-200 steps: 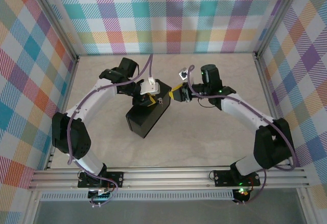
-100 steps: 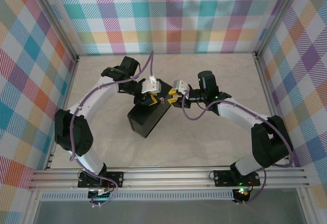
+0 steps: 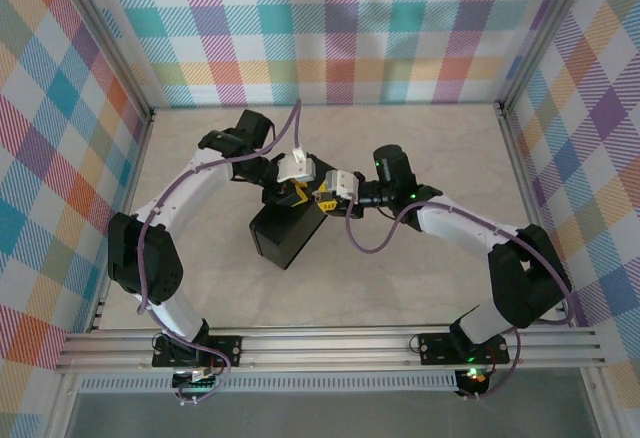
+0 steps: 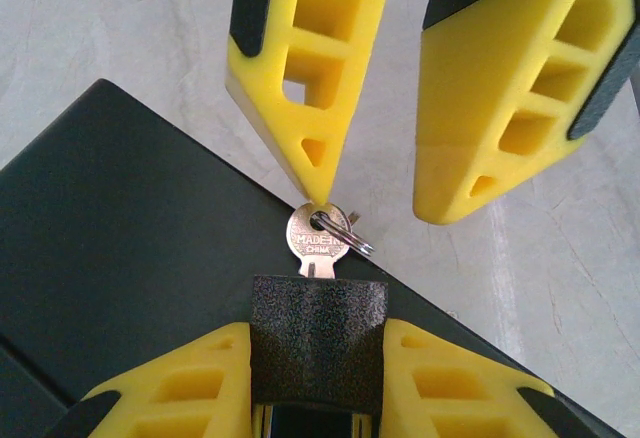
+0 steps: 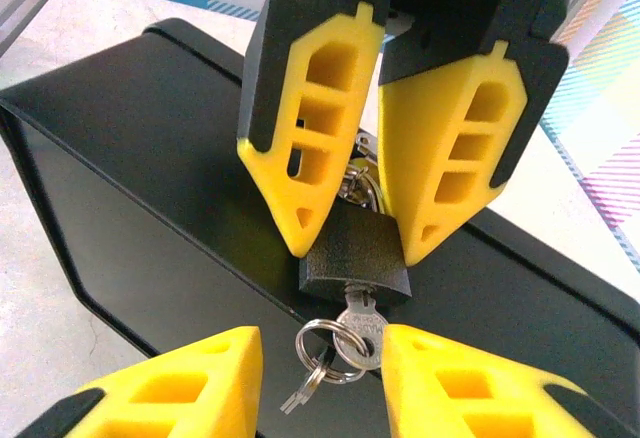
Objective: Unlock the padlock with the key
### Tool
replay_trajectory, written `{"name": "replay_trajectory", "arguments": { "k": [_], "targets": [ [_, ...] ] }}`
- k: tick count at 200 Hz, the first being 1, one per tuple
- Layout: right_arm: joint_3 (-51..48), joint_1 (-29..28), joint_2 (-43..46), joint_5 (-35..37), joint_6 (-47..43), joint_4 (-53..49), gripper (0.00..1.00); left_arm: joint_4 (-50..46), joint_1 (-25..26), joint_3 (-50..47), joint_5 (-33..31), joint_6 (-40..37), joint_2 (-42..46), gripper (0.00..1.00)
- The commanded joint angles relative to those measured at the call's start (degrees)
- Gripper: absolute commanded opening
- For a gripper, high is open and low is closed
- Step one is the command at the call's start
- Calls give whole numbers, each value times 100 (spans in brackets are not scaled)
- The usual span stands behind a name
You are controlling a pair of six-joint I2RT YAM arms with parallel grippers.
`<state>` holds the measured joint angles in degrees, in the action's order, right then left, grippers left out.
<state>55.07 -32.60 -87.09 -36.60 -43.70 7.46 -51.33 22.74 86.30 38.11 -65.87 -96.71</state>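
The right claw (image 4: 383,208) had moved in since a second before. Back then it hung off to the right of the big black box (image 5: 150,178); now it was right up by the left claw (image 5: 360,251), over the box's far end. The left claw and the box had stayed where they were.

The left claw's yellow fingers were squeezed on the small dark grey metal padlock (image 4: 318,343), one on each side. The tiny pale metal key (image 4: 318,241) was stuck in the padlock's bottom, with its round head poking out. A thin silver wire ring (image 5: 316,343) hung from the key's head.

The right claw's fingers stood apart, with the key's head in the gap. One fingertip touched the key (just the tip), and the other did not.

The box lay on the pale table (image 3: 400,288). I could not see inside it.
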Motion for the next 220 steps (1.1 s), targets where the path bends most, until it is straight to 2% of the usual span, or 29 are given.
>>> {"name": "replay_trajectory", "arguments": {
  "k": [1,81,150,186,220],
  "targets": [
    [169,-1,-165,-122,-235,-81,35,-399,99,-48,56,-75,-221,6],
    [347,-1,-304,-345,-184,69,31,-457,110,-76,88,-101,-206,6],
    [556,-10,-252,-630,-206,-347,19,-448,142,-60,117,-75,-237,6],
    [515,-45,-196,-394,-314,-435,29,-456,152,-53,81,-64,-251,5],
    [458,-40,-199,-72,-629,-528,30,-519,143,-33,-5,-93,-278,5]
  ]
}}
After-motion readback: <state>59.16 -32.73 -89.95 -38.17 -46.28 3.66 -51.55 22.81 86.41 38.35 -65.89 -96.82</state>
